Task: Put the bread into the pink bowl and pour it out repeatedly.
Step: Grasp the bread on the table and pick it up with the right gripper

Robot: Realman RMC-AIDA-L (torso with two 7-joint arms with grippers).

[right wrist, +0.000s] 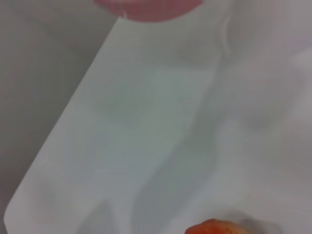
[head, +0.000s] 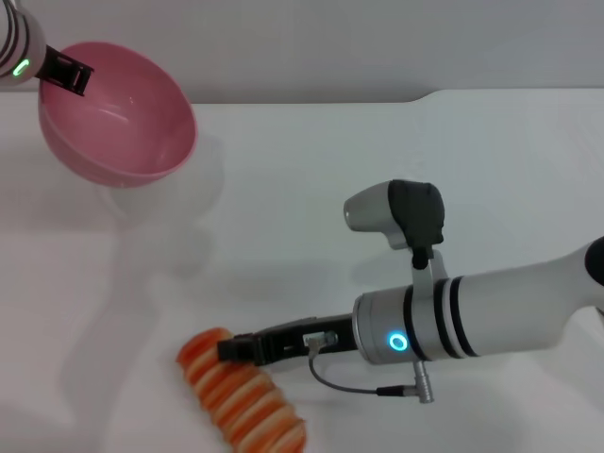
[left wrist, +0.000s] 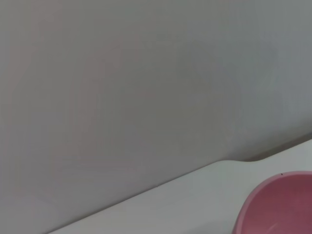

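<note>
Lying nearest the camera, at about six o'clock in the head view, an elongated toy loaf of bread (head: 243, 396) with an orange ridged top and cream stripes is resting on the white table (head: 396, 198). Its long axis is running from roughly ten o'clock to four o'clock, with the far end under the fingertips of the right gripper (head: 236, 347).

That right gripper is being reached in from three o'clock, its dark fingers laid almost flat and pointing toward nine o'clock. The tips are overlapping the loaf's upper end, but whether they are closed on it or merely touching cannot be told. In the right wrist view only an orange edge of the bread (right wrist: 219, 227) is being shown, with no fingers visible.

A round, deep, glossy pink plastic bowl (head: 118, 113) is being held at about eleven o'clock, tilted so its hollow is facing the camera and appearing raised off the table. The left gripper (head: 66, 71) is clamped over its rim at the far left side. The bowl's rim (left wrist: 278, 202) is also being seen in the left wrist view.

The bread is lying well apart from the bowl, toward five o'clock from it, and the right arm is judged much the nearer to it. A lift and carry toward eleven o'clock would seem to be called for.
</note>
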